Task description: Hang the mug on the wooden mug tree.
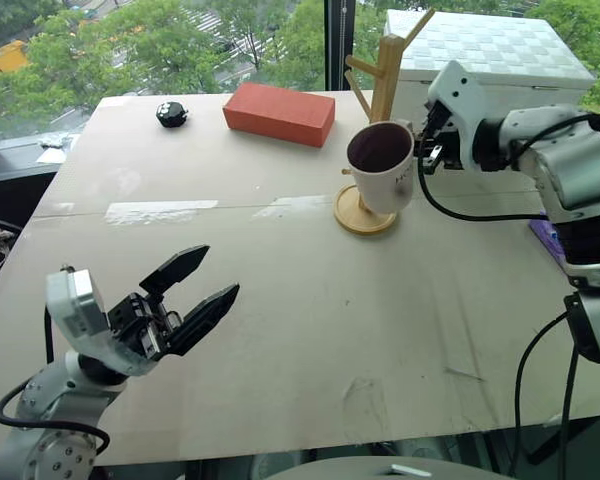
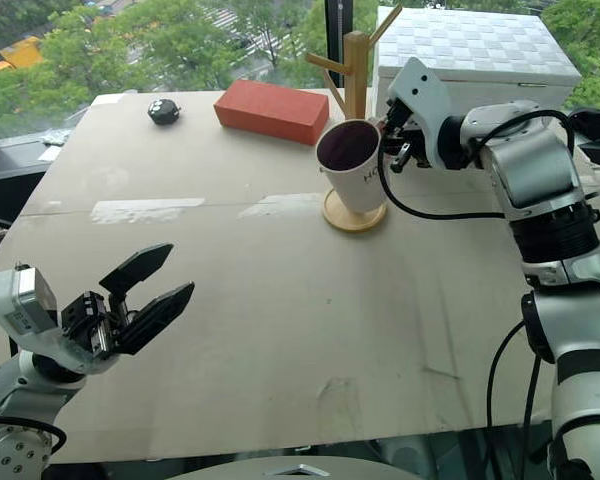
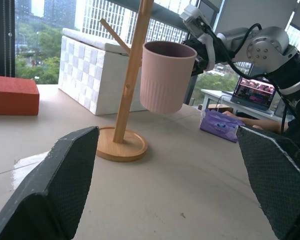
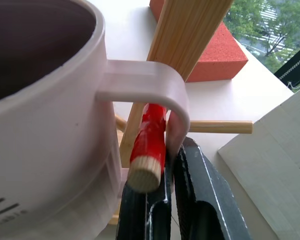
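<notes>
Spanning most of the frame, the table [image 1: 280, 330] is a broad, matte beige board with faint scuffs and a pale glossy streak across its middle. At the upper right stands a white box [image 1: 500, 50] with a quilted, chequered surface. Just left of it rises the wooden mug tree [image 1: 384, 95], a tall light-wood post on a round, flat wooden base, with slim pegs angled upward; in the right wrist view one peg is red along its length with a bare wood end. The mug [image 1: 382, 165] hangs in the air in front of the post, upper right of centre, tilted so its dark maroon inside faces the camera. Its body is pale pink, with vertical ribs around its lower part and small dark lettering low on the side. Its pale pink strap handle curves around the red peg, which passes through the loop. The right end effector [image 4: 170, 200] has its black fingers pressed together on the lower part of that handle, holding the mug up. A red-orange brick-shaped block [image 1: 279, 112] with a fine grainy surface lies flat at the upper centre, left of the tree. At the lower left the left end effector [image 1: 202, 285] hovers over the table with its textured black fingers spread and nothing between them. A small round black object [image 1: 171, 114] sits at the upper left, near the far edge
</notes>
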You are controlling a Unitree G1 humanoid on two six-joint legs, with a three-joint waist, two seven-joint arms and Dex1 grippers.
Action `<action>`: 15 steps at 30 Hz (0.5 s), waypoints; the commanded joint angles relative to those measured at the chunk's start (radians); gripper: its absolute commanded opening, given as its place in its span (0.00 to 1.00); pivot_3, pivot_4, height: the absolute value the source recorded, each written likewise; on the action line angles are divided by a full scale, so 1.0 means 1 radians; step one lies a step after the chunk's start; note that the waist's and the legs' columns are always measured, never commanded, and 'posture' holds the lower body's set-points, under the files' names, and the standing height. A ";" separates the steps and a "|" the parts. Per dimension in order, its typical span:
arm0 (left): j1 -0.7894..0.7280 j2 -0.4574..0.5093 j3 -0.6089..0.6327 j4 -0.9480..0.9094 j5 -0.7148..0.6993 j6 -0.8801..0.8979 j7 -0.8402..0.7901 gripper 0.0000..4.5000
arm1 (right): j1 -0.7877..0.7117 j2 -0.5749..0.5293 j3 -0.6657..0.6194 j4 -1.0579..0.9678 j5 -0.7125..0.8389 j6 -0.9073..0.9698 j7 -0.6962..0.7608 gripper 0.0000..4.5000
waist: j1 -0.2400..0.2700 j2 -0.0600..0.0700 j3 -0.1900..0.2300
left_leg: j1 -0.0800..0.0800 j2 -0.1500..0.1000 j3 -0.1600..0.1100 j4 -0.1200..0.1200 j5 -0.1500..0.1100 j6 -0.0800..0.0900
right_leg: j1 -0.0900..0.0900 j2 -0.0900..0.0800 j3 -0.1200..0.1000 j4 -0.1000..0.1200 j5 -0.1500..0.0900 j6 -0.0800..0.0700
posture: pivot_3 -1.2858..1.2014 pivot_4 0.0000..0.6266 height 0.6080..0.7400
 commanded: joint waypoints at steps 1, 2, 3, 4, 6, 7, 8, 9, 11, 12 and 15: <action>0.009 -0.007 0.019 -0.038 -0.016 -0.023 -0.004 1.00 | -0.042 0.026 -0.001 0.153 -0.057 -0.119 0.011 0.20 | 0.000 0.000 0.000 | 0.000 0.000 0.000 0.000 0.000 0.000 | 0.000 0.000 0.000 0.000 0.000 0.000 | 0.52 0.24 1.00; 0.011 -0.008 0.020 -0.040 -0.020 -0.024 -0.004 1.00 | -0.042 0.026 -0.006 0.174 -0.063 -0.134 0.017 0.33 | 0.003 0.000 0.000 | 0.000 -0.001 0.000 0.000 0.000 0.000 | 0.000 0.000 0.000 0.000 0.000 0.000 | 0.52 0.24 1.00; 0.013 -0.009 0.022 -0.042 -0.023 -0.025 -0.005 1.00 | -0.037 0.019 -0.017 0.176 -0.065 -0.149 0.024 0.43 | 0.005 0.000 0.000 | 0.000 -0.001 0.000 0.000 0.000 0.000 | 0.000 0.000 -0.001 0.000 0.000 0.000 | 0.52 0.24 1.00; 0.015 -0.010 0.023 -0.044 -0.027 -0.026 -0.006 1.00 | -0.026 0.007 -0.038 0.159 -0.055 -0.150 0.034 0.51 | 0.005 0.000 0.000 | 0.000 0.000 0.000 0.000 0.000 0.000 | 0.000 0.000 -0.001 0.000 0.000 0.000 | 0.52 0.24 1.00; 0.020 -0.011 0.026 -0.046 -0.031 -0.028 -0.008 1.00 | 0.003 -0.030 -0.070 0.102 -0.032 -0.128 0.065 0.73 | 0.006 0.000 0.000 | -0.001 0.000 0.000 0.000 0.000 -0.001 | 0.000 0.000 -0.001 0.000 0.000 0.000 | 0.52 0.24 1.00; 0.020 -0.013 0.027 -0.045 -0.033 -0.029 -0.009 1.00 | 0.026 -0.049 -0.092 0.073 -0.028 -0.136 0.064 0.84 | 0.006 0.000 0.000 | -0.001 0.000 0.000 0.000 0.001 -0.001 | 0.000 -0.001 -0.001 -0.001 0.000 0.000 | 0.52 0.24 1.00; 0.019 -0.014 0.025 -0.044 -0.034 -0.030 -0.008 1.00 | 0.058 -0.070 -0.124 0.039 -0.011 -0.156 0.073 0.94 | 0.007 0.000 0.000 | -0.002 0.000 0.000 0.000 0.001 -0.002 | 0.000 -0.001 -0.001 -0.001 0.000 0.000 | 0.52 0.24 1.00; 0.017 -0.015 0.023 -0.041 -0.033 -0.030 -0.009 1.00 | 0.094 -0.087 -0.166 -0.002 0.023 -0.164 0.093 0.94 | 0.009 0.000 0.000 | -0.002 0.000 0.000 0.000 0.001 -0.002 | 0.000 -0.001 -0.001 -0.001 0.000 0.000 | 0.52 0.24 1.00; 0.012 -0.012 0.018 -0.032 -0.030 -0.027 -0.013 1.00 | 0.184 -0.124 -0.259 -0.092 0.095 -0.176 0.126 0.94 | 0.012 0.000 0.000 | -0.002 0.000 -0.001 -0.001 0.001 -0.002 | 0.000 -0.001 -0.001 -0.002 0.000 0.000 | 0.52 0.24 1.00; 0.011 -0.009 0.017 -0.027 -0.028 -0.025 -0.016 1.00 | 0.224 -0.141 -0.287 -0.128 0.112 -0.179 0.132 0.94 | 0.010 0.000 0.000 | -0.002 0.000 -0.001 -0.001 0.000 0.000 | 0.000 -0.001 -0.001 -0.002 0.000 0.000 | 0.52 0.24 1.00; 0.001 0.011 0.003 0.000 0.022 -0.013 0.000 1.00 | 0.419 -0.178 -0.423 -0.265 0.199 -0.217 0.168 0.94 | 0.009 0.000 0.000 | -0.001 0.000 -0.001 -0.001 -0.001 0.001 | 0.000 0.000 -0.002 -0.001 0.000 0.000 | 0.52 0.24 1.00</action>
